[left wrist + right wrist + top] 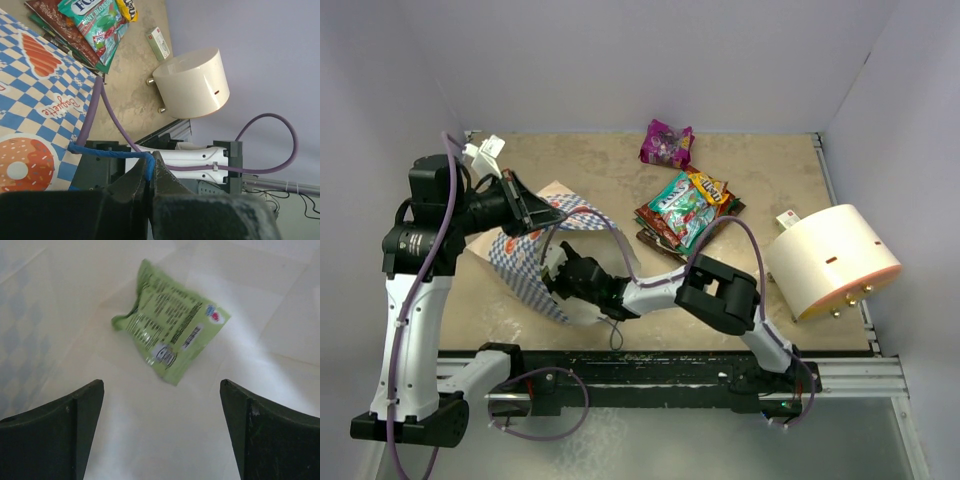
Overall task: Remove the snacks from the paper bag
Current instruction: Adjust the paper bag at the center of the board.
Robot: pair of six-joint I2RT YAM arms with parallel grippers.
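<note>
Right wrist: the fingers of my right gripper (160, 390) sit nearest, spread wide, nothing between them. Just ahead and roughly centred lies the pale green packet (170, 337), flat on white paper. Faint checks show through at left, so I read this as the inside of the paper bag (30, 335), though the view is washed out. Left wrist: my left gripper (150, 167) is clamped on the blue string handle (107, 151), with the bag's checkered side beside it. The snack pile (92, 25) and cream cylinder (192, 82) are out on the table (132, 75). Top: right gripper is in the bag mouth and left lifts the rim; the magenta packet (667, 143) lies apart by the back wall. Plan: advance low, straddle the packet's near corner, pinch foil only, not the liner paper. Left holds the handle taut so the mouth gapes.
</note>
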